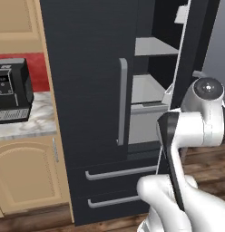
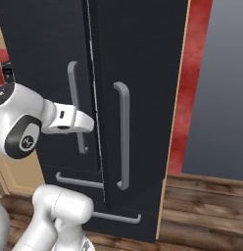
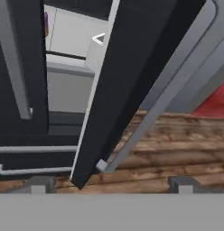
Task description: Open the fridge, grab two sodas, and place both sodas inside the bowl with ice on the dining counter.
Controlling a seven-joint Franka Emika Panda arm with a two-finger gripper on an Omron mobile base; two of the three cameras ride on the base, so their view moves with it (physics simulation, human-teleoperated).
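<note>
The black-navy fridge (image 1: 87, 90) has its left door shut and its right door (image 2: 143, 73) swung partly out, baring grey shelves (image 1: 148, 88). In the hand view my gripper (image 3: 109, 186) is open, its fingertips (image 3: 39, 185) wide apart, with nothing between them. It hangs close to the lower end of the open door's grey bar handle (image 3: 177, 85) and is not touching it. Deep inside, a purple sliver of a soda can (image 3: 46, 25) peeks past the left door's edge. My forearm (image 2: 69, 120) is on the outer side of the open door. The bowl and the dining counter are out of view.
A black coffee machine (image 1: 12, 88) stands on a marbled worktop (image 1: 37, 118) above tan cabinets (image 1: 28, 172), left of the fridge. Two lower drawers (image 1: 114, 172) with bar handles sit under the doors. Wood floor (image 2: 202, 206) lies to the right, by a red wall (image 2: 192, 73).
</note>
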